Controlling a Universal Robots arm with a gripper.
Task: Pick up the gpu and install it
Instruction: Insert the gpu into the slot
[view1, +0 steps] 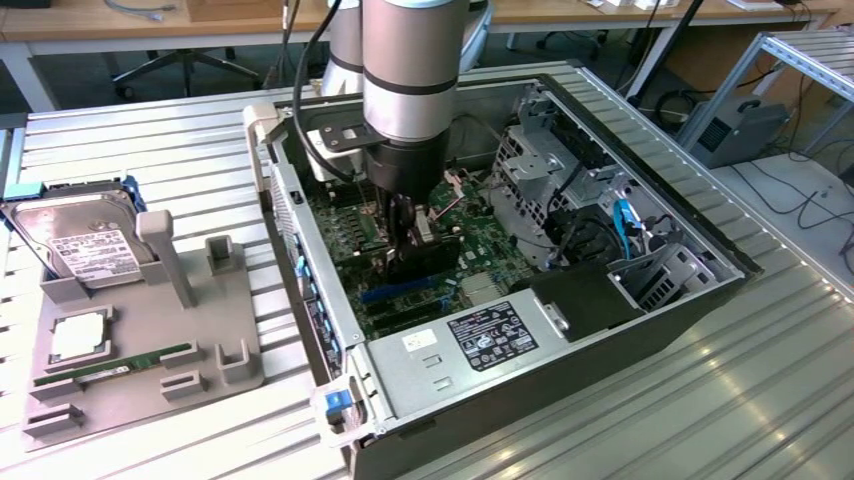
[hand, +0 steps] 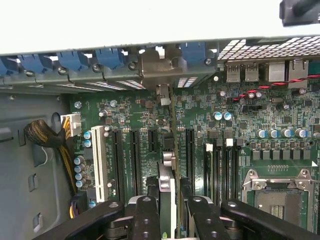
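On the exterior view's left, a grey holder (view1: 134, 350) keeps a hard drive (view1: 80, 245) and a green memory stick (view1: 114, 372); the card's place there is vacated. Toward the middle, the gripper (view1: 407, 250) reaches down into the open computer case (view1: 641, 330), clamped on the graphics card (view1: 424, 262), held upright over the motherboard (view1: 467, 225). The pickup looks done, seating unfinished. The wrist view adds the card (hand: 167, 200) edge-on between the fingers (hand: 145, 215), aligned along the dark slots (hand: 134, 160).

gpu held on edge over the motherboard

the gripper (hand: 167, 212) clamps the gpu (hand: 167, 192) between its black fingers (hand: 145, 215), card upright above the green motherboard (hand: 240, 130), parallel to the dark expansion slots.
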